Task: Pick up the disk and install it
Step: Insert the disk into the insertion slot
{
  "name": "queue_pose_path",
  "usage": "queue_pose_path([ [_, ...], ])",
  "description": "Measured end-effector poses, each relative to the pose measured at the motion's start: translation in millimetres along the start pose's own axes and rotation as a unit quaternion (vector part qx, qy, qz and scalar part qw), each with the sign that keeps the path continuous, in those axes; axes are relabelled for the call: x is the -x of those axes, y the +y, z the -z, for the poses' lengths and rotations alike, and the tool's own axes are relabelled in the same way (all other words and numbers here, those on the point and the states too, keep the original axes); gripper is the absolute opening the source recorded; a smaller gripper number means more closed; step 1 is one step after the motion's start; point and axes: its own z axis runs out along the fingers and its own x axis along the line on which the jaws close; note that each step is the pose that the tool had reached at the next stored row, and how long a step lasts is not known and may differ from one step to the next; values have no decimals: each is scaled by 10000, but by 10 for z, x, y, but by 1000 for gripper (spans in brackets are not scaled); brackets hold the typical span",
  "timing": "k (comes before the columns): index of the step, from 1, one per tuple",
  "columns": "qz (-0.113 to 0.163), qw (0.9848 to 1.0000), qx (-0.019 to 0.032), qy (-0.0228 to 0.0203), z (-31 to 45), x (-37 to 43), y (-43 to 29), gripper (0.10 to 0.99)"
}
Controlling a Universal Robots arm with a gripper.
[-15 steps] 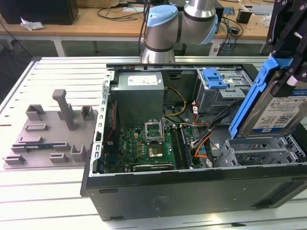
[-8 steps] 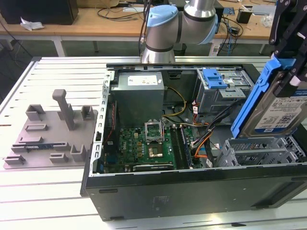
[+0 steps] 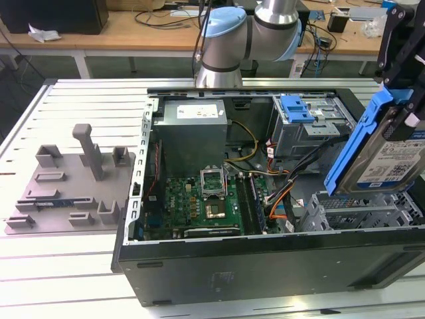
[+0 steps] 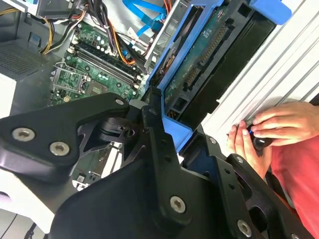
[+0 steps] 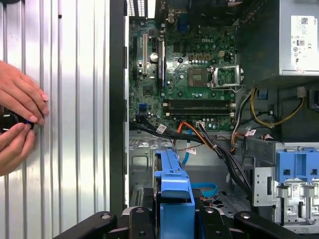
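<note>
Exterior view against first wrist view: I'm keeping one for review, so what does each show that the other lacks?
Exterior view: the disk's labelled face, tilted above the case, and a grey fixture tray at the exterior view's left. First wrist view: a person's hands over the slatted table beside the case. Both: the motherboard, the power-supply box, and the gripper shut on the disk.

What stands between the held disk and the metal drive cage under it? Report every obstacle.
Nothing solid visibly does. The tool is shut on the disk, which hangs tilted above the drive cage. A blue cable loop lies in the bay, and a cable bundle runs alongside; either might snag.
</note>
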Motion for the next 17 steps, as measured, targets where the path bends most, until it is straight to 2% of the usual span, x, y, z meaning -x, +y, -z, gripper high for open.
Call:
queue_pose_path([
  [17,-1,10000,0,-1,-69,-1,-28,369],
])
